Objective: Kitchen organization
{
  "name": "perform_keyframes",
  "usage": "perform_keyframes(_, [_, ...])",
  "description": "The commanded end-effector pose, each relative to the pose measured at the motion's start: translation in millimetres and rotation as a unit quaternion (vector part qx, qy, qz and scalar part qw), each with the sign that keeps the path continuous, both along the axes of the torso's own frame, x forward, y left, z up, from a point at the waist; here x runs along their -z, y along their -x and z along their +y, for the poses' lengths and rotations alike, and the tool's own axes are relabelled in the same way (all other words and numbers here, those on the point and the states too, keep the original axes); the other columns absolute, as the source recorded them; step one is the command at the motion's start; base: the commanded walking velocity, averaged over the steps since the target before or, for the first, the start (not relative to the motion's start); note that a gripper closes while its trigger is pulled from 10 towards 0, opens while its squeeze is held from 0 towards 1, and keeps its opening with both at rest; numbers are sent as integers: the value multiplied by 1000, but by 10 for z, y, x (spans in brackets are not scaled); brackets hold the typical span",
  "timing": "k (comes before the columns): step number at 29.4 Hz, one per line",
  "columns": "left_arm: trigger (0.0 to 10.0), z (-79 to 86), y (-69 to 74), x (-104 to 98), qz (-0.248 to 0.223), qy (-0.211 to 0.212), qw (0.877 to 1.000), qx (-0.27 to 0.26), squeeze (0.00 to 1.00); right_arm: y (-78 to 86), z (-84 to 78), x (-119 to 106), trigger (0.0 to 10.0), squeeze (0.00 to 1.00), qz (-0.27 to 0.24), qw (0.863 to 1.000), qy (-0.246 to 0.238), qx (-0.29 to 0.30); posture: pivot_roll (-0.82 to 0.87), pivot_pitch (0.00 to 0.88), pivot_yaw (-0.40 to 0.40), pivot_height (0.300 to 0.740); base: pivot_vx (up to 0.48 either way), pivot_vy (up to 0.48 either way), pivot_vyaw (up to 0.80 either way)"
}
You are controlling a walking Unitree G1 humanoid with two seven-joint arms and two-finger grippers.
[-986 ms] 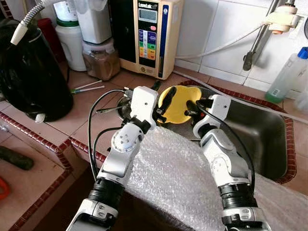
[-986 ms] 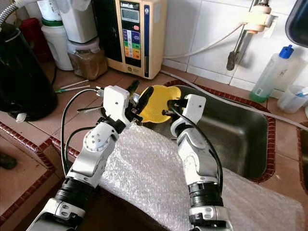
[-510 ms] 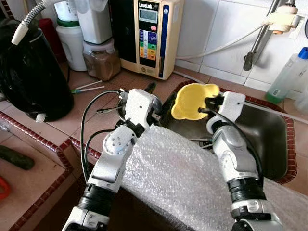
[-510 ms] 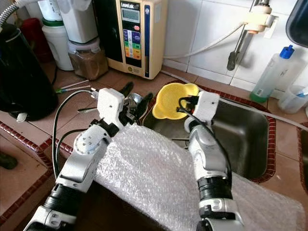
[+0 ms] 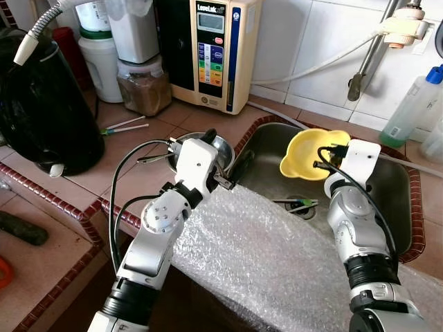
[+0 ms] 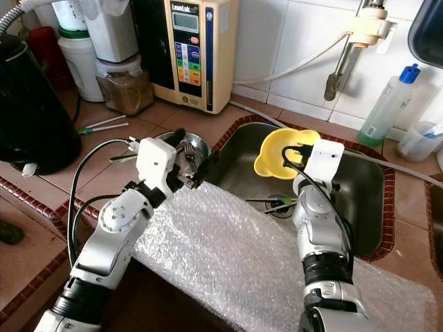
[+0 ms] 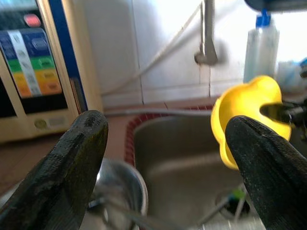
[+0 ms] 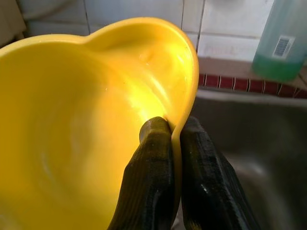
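A yellow plastic bowl (image 5: pixel 303 151) hangs tilted over the steel sink (image 5: pixel 401 200). My right gripper (image 5: pixel 321 156) is shut on its rim, and the right wrist view shows the two fingers (image 8: pixel 153 158) pinching the yellow wall (image 8: pixel 86 120) between them. My left gripper (image 5: pixel 221 158) stands open at the sink's left edge, over a small steel bowl (image 6: pixel 190 144) on the counter, with nothing between its fingers (image 7: pixel 81 158). In the left wrist view the yellow bowl (image 7: pixel 244 120) is far off to one side.
Bubble wrap (image 5: pixel 277 263) drapes over the counter's front edge under both arms. A green-tipped utensil (image 5: pixel 299 203) lies by the sink drain. A tap (image 5: pixel 374 48), a bottle (image 5: pixel 412 104), a water machine (image 5: pixel 208 48), a jar (image 5: pixel 144 83) and a black kettle (image 5: pixel 41 104) line the counter.
My right gripper has carried the yellow bowl to the right, from beside the left gripper to over the sink. The left gripper has stayed nearly in place.
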State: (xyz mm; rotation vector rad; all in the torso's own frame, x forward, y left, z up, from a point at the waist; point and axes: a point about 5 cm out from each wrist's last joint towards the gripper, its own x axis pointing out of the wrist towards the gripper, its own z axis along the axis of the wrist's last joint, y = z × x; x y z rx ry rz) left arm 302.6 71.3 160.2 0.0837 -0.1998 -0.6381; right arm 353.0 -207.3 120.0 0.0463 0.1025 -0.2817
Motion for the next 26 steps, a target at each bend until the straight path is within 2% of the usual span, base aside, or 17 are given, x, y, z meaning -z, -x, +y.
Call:
perform_keyframes(1, [10000, -22, 37, 15, 4, -12, 1000, 11, 1000, -16, -6, 15, 0, 0, 9, 1000, -1, -3, 59, 0, 6, 740, 0, 0, 0])
perform_keyframes(4, [10000, -51, 65, 114, 30, -30, 999, 25, 1000, 25, -28, 202, 0, 0, 57, 998, 0, 2, 59, 0, 5, 740, 0, 0, 0])
perform_keyframes(8, [10000, -48, 64, 116, 34, -35, 998, 33, 1000, 54, -72, 264, 0, 0, 70, 997, 4, 14, 60, 0, 3, 740, 0, 0, 0])
perform_keyframes(11, [10000, -62, 117, 193, 55, -51, 995, 64, 1000, 83, -106, 346, 0, 0, 96, 995, 16, 12, 56, 0, 1, 740, 0, 0, 0])
perform_keyframes(14, [10000, -61, 128, 209, 59, -55, 995, 66, 1000, 96, -135, 381, 0, 0, 107, 994, 20, 16, 57, 0, 1, 740, 0, 0, 0])
perform_keyframes(15, [10000, -63, 130, 211, 62, -55, 994, 68, 1000, 104, -144, 413, 902, 365, 118, 993, 23, 17, 56, 0, 2, 740, 0, 0, 0])
perform_keyframes(16, [10000, -68, 131, 215, 65, -56, 994, 71, 1000, 110, -143, 434, 2745, 953, 125, 992, 22, 16, 55, 0, 2, 740, 0, 0, 0])
perform_keyframes(17, [10000, -74, 134, 219, 68, -58, 993, 77, 1000, 119, -137, 467, 6157, 1000, 136, 990, 22, 14, 55, 0, 2, 740, 0, 0, 0])
perform_keyframes(18, [10000, -78, 133, 222, 69, -60, 993, 79, 1000, 127, -128, 493, 8863, 1000, 143, 989, 20, 11, 54, 0, 1, 740, 0, 0, 0])
perform_keyframes(19, [10000, -84, 133, 224, 70, -62, 992, 82, 1000, 141, -117, 528, 10000, 1000, 153, 988, 22, 9, 54, 0, 1, 740, 0, 0, 0])
perform_keyframes(26, [10000, -97, 131, 225, 70, -66, 992, 82, 1000, 144, -84, 563, 10000, 1000, 158, 987, 9, -3, 51, 0, -2, 740, 0, 0, 0])
